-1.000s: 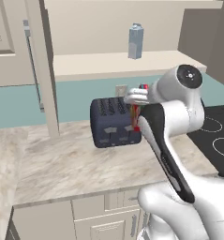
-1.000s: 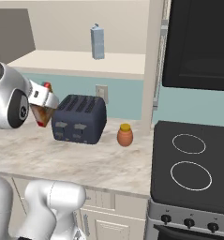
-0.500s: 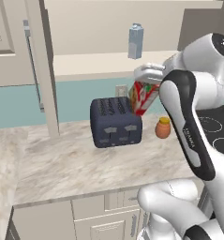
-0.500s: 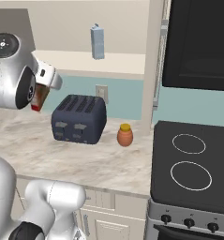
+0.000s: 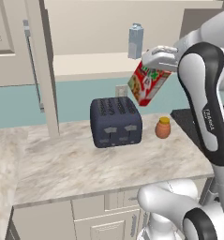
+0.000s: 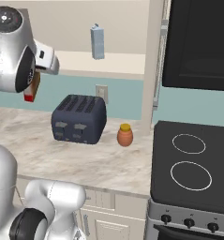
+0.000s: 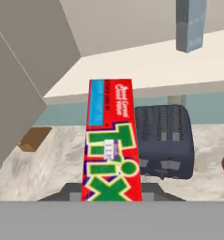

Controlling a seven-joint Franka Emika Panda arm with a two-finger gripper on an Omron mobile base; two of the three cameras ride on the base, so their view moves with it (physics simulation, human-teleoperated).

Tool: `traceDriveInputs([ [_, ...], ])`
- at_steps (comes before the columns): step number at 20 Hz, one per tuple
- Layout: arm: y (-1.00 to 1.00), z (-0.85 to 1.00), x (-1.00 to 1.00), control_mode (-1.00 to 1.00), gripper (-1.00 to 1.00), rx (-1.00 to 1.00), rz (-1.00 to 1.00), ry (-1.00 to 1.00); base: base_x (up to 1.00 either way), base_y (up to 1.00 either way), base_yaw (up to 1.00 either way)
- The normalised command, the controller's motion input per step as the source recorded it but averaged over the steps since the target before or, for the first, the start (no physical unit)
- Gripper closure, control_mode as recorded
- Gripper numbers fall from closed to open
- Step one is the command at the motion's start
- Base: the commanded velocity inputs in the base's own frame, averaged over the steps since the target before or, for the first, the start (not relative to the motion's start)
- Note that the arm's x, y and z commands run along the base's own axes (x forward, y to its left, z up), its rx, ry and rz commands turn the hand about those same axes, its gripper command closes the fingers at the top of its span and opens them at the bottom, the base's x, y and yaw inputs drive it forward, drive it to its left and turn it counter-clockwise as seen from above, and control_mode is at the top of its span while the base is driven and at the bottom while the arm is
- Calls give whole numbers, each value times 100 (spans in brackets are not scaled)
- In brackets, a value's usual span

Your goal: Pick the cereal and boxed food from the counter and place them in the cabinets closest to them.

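Note:
The cereal (image 5: 148, 84) is a red box with a cereal picture, hanging tilted in the air above and right of the toaster, just below the shelf edge. My gripper (image 5: 158, 58) is shut on its top end. A red and tan corner of the cereal (image 6: 31, 90) pokes out under my hand in the right base view. In the hand view the cereal (image 7: 111, 140) runs away from my gripper (image 7: 111, 196) toward the cabinets' open cream shelf (image 7: 146, 65). Beneath it lies the beige marbled counter (image 5: 85, 164). The boxed food is the small brown box on the counter, at the left in the hand view.
A pale blue carton (image 5: 136, 41) stands on the shelf (image 5: 94, 65). The dark toaster (image 5: 115, 122) and a small orange jar (image 5: 163, 127) sit on the counter. An open cabinet door (image 5: 38, 70) stands to the left. The black stove top (image 6: 193, 159) is on the right. The boxed food lies on the counter.
The arm has lifted the cereal from beside the toaster's top up and to the right, to just under the shelf edge. The grip stayed shut on it.

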Motion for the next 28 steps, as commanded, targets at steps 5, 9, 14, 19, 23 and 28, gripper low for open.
traceDriveInputs([
  [5, 4, 3, -4, -100, 100, -5, 1, -3, 0, 0, 0],
  [9, 7, 15, -13, -100, 100, -10, 0, -16, 0, 0, 0],
  [14, 7, 22, -3, -100, 100, -10, -1, -19, 0, 0, 0],
  [19, 8, 1, 0, -100, 100, -7, 0, -4, 0, 0, 0],
  [23, 0, 7, 8, -100, 100, -5, -1, -5, 0, 0, 0],
  [28, 0, 16, 21, -100, 100, -1, -5, -1, 0, 0, 0],
])
